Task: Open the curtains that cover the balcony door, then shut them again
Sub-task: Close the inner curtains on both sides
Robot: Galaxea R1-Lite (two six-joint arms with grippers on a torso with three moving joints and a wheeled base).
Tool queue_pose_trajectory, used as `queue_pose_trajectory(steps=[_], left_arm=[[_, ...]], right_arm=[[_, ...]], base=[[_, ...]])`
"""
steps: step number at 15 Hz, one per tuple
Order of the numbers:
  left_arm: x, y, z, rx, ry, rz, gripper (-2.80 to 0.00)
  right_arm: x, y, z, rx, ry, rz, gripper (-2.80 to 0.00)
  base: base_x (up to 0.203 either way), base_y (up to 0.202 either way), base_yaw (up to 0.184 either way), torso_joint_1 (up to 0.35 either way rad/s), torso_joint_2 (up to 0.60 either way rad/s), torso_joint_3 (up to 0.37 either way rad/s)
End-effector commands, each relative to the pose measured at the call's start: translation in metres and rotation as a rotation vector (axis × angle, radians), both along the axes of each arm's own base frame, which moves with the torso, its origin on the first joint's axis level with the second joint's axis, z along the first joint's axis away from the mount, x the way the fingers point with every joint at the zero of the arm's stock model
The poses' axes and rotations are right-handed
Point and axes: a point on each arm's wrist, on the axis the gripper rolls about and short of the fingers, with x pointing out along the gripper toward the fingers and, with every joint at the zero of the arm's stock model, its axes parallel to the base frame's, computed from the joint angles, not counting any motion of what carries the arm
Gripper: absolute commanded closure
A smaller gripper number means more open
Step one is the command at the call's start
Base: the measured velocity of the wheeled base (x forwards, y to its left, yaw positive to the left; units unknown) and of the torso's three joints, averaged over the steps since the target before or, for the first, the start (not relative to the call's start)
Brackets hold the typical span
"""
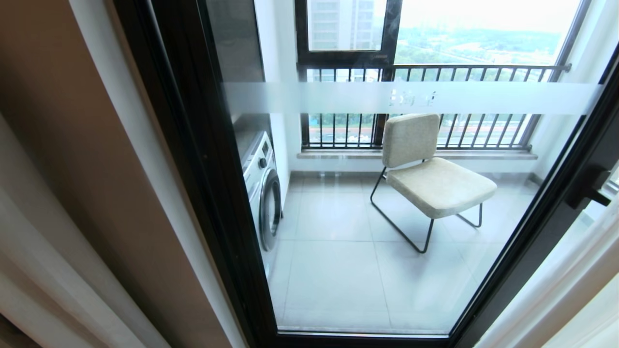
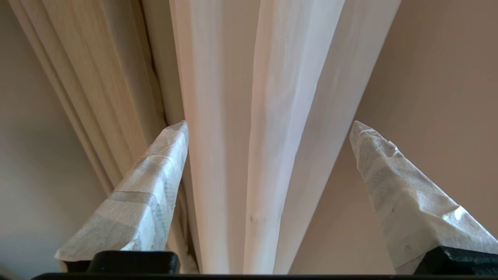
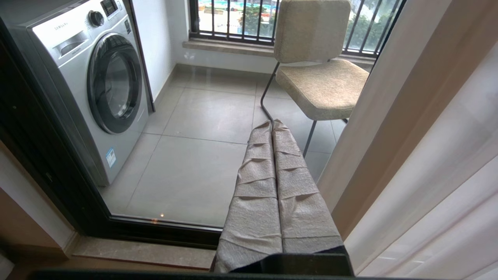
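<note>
Head view shows the balcony door (image 1: 367, 203) filling most of the frame, its glass uncovered, so the opening half of the task looks done; the curtains (image 1: 72, 217) hang gathered at the robot's left of the black frame, with another pale fold at the far right edge; beyond the glass stand a washing machine (image 1: 263, 188) and a cushioned chair (image 1: 430, 169) on the tiled balcony floor; neither arm appears in this view. Left wrist view has the left gripper (image 2: 268, 130) spread wide with nothing between its taped fingers (image 2: 155, 182); the white sheer folds sit just ahead in the gap, one finger close beside the seam where sheer meets the beige drape, though contact cannot be confirmed. Right wrist view has the right gripper (image 3: 272, 128) pressed fully together, empty, pointing at the glass and apparently parked. By my judgement the closing step is beginning; the next move calls for the left gripper to advance around a fold, pinch firmly, then draw the fabric across the door.
</note>
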Motion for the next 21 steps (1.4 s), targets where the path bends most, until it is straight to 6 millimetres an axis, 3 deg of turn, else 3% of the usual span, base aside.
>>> queue_pose_trajectory(steps=[1,7,18,19,21], left_arm=[[0.023,0.019,-0.006,0.005,-0.010,0.016,-2.80],[0.067,0.062,-0.009,0.033,-0.062,-0.059,-2.80],[0.110,0.094,-0.014,0.083,-0.204,-0.238,-2.80],[0.114,0.097,-0.016,0.096,-0.217,-0.240,0.00],[0.119,0.101,-0.017,0.113,-0.234,-0.242,0.00]], right_arm=[[0.000,0.000,0.000,-0.001,-0.001,0.001,0.00],[0.000,0.000,0.000,-0.001,-0.001,0.001,0.00],[0.000,0.000,0.000,-0.001,-0.001,0.001,0.00],[0.000,0.000,0.000,-0.001,-0.001,0.001,0.00],[0.000,0.000,0.000,-0.001,-0.001,0.001,0.00]], base=[[0.000,0.000,0.000,0.000,0.00,0.000],[0.000,0.000,0.000,0.000,0.00,0.000],[0.000,0.000,0.000,0.000,0.00,0.000],[0.000,0.000,0.000,0.000,0.00,0.000],[0.000,0.000,0.000,0.000,0.00,0.000]])
